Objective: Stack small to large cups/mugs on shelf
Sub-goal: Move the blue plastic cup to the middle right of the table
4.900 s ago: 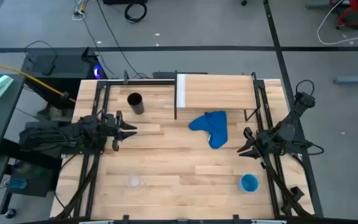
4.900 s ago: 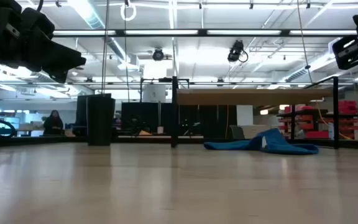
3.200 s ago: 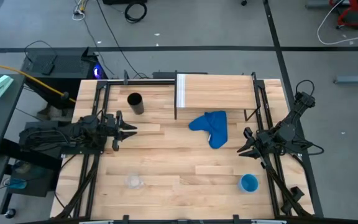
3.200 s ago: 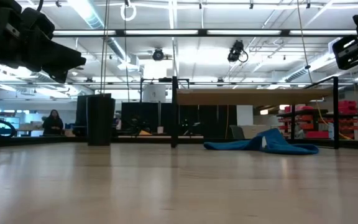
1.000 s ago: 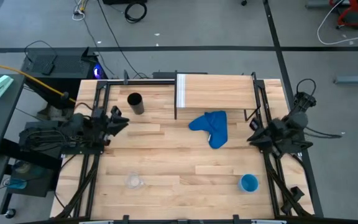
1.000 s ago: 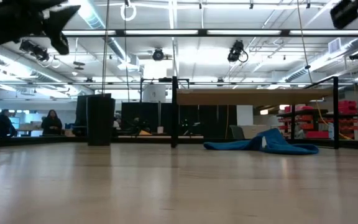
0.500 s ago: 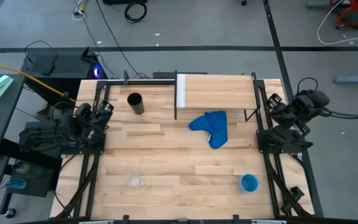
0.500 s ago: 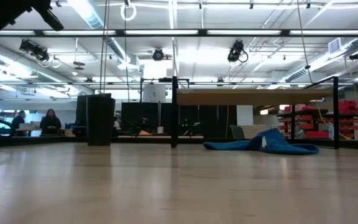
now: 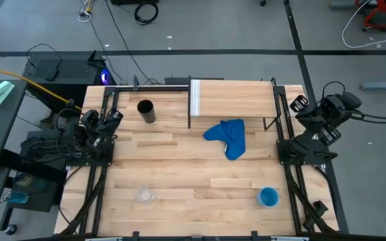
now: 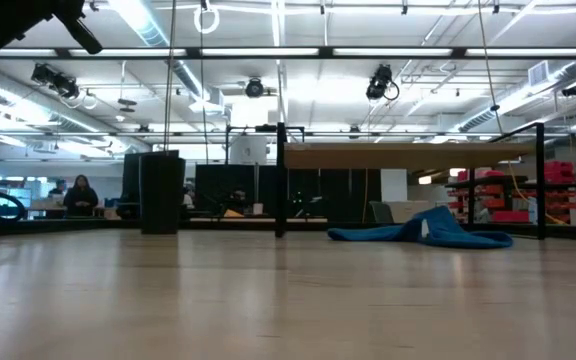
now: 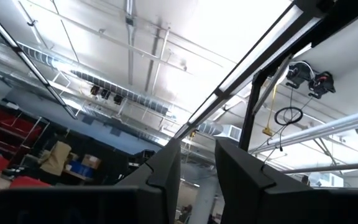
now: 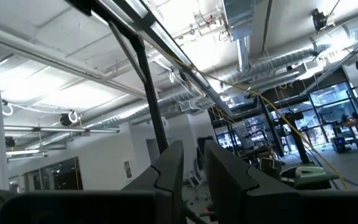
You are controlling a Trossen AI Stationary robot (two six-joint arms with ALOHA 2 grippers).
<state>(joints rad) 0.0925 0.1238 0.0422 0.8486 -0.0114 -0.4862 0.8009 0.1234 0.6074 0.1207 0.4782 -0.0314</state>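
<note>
Overhead, the small clear glass (image 9: 144,195) sits lower left, well below the left gripper (image 9: 112,115), the nearer arm. The right gripper (image 9: 299,103) is raised at right. Both have fingers slightly parted, holding nothing. The shelf (image 9: 233,98) lies top centre.

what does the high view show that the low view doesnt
Only the high view shows the small clear glass, the bright blue cup, the shelf's pale top and both grippers, left and right, raised at the table's side edges. Only the low view shows the room, with a person far off. Both show the black tumbler, the shelf and the blue cloth.
</note>
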